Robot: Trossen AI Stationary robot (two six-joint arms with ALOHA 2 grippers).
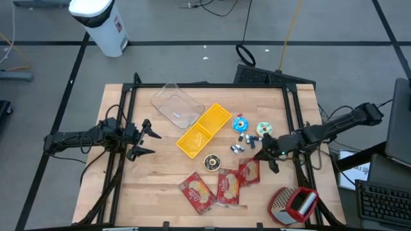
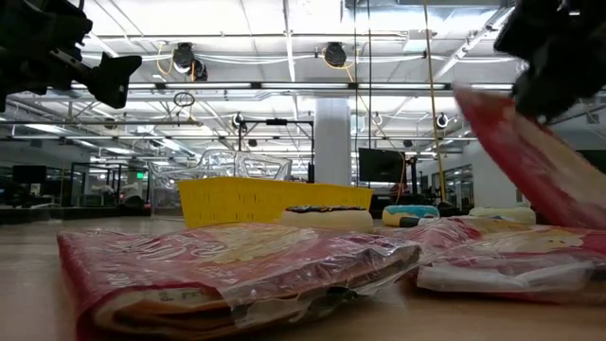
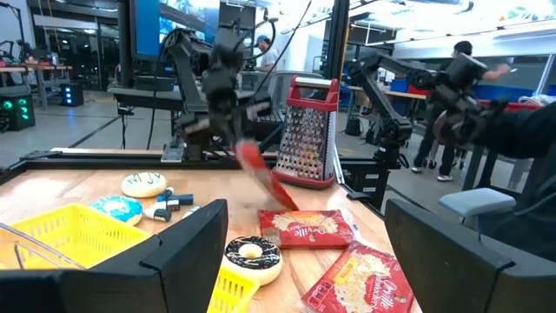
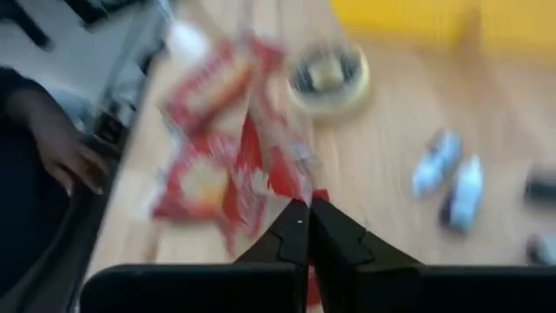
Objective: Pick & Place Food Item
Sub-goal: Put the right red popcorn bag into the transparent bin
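Three red snack packets are near the table's front. Two lie flat (image 1: pixel 198 192) (image 1: pixel 228 185). The third (image 1: pixel 249 170) has its right end in my right gripper (image 1: pixel 264 156), which is shut on it just right of the packets. A yellow basket (image 1: pixel 204 130) stands mid-table with a clear tub (image 1: pixel 176 106) behind it. A chocolate doughnut (image 1: pixel 210 162) lies in front of the basket. My left gripper (image 1: pixel 146 138) waits open at the table's left, pointing level toward the basket. My right gripper pinches the red packet's end (image 4: pixel 291 196) between its two shut fingers, slanting down from the table's right side. The packet (image 3: pixel 261 169) hangs tilted below the fingers. Its lower end (image 3: pixel 285 200) reaches down to the flat packets; whether it rests there I cannot tell.
Two more doughnuts (image 1: pixel 241 123) (image 1: pixel 264 129) and small bottles lie right of the basket. A red-handled grater (image 1: pixel 292 204) lies at the front right corner. People move in the room beyond the table. Bare wood lies at the front left.
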